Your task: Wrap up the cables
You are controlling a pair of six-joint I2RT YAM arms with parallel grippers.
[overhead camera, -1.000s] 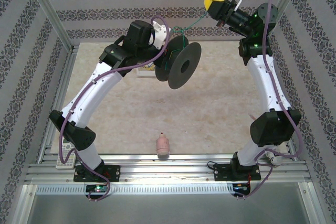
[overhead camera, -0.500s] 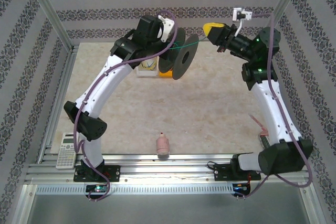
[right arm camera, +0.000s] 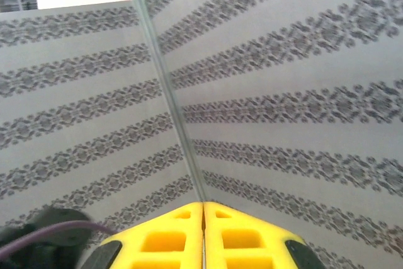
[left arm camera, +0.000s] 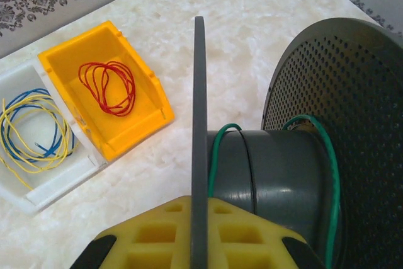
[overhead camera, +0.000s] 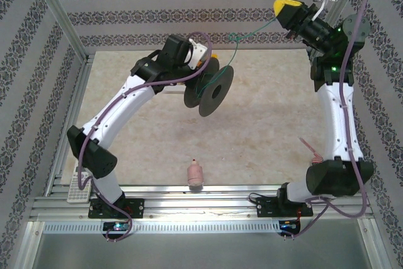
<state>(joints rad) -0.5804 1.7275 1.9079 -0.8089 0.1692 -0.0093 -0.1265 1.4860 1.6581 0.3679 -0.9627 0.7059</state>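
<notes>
Between spool point(overhead camera: 209, 89) and right hand point(overhead camera: 283, 7), green cable point(overhead camera: 253, 30) stretched

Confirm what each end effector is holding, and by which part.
Left end effector: black spool, clamped on one flange's rim. Right end effector: shut, apparently on the green cable's free end; the pinch itself isn't visible.

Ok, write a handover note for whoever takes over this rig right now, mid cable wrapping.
Left gripper: shut on a flange of the black spool.
Right gripper: shut on the green cable, stretched to the spool.
Done: a couple of green turns on the hub.
Left: finish the green; red cable in the yellow bin, blue and yellow cables in the white bin, not yet wound.
</notes>
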